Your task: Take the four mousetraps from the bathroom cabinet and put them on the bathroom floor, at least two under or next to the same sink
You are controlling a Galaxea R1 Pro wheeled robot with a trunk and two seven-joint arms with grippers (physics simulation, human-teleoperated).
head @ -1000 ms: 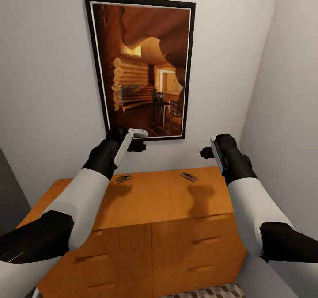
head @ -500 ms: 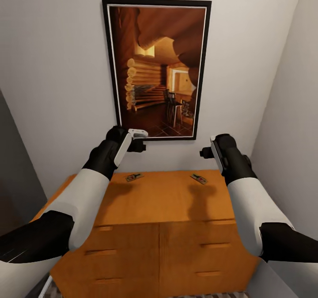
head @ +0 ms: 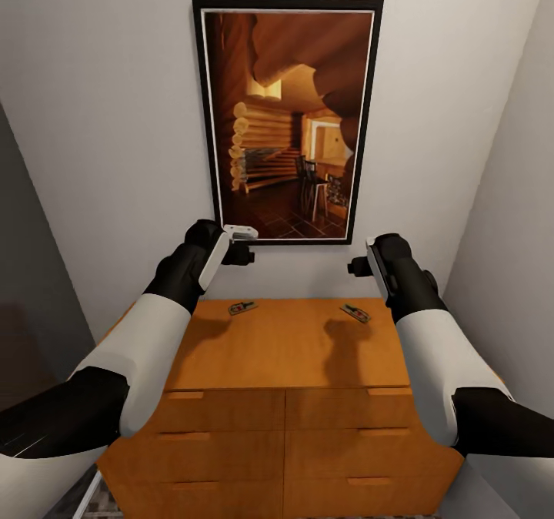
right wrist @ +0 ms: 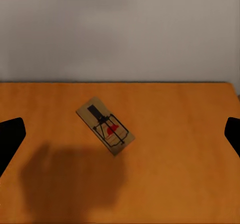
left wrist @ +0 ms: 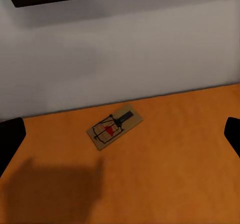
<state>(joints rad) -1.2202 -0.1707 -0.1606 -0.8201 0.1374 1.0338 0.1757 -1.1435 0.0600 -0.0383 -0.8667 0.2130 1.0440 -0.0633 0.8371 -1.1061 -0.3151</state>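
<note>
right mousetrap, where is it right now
The right mousetrap lies flat on the cabinet top near the back wall, toward the right side of the head view, below the right gripper and under the framed picture.

2 arms with glossy white forearm shells, black elbow and wrist joints; the left gripper (head: 240,243) carries a white plate
</note>
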